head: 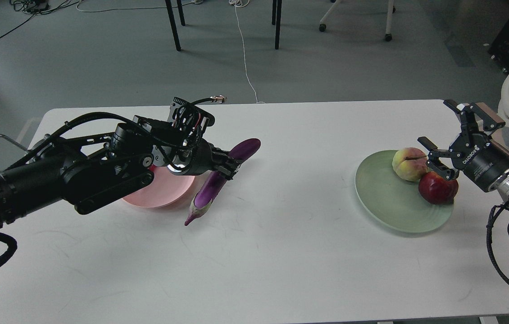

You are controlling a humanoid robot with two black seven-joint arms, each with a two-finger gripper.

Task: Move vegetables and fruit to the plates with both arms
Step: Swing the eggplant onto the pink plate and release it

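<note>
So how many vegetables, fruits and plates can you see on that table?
Vegetables: 1, the purple eggplant
Fruit: 2, the peach and the pomegranate
Plates: 2, the pink plate and the green plate
Total: 5

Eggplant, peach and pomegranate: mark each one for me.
eggplant (213, 185), head view, on its purple body below the left gripper
peach (406, 165), head view, on its yellow front
pomegranate (437, 189), head view, on its red middle

You've got a white rectangular table (281, 234): pale pink round plate (164, 191) under the left gripper (233, 167), pale green ringed plate (389, 198) beneath the right gripper (434, 159).
</note>
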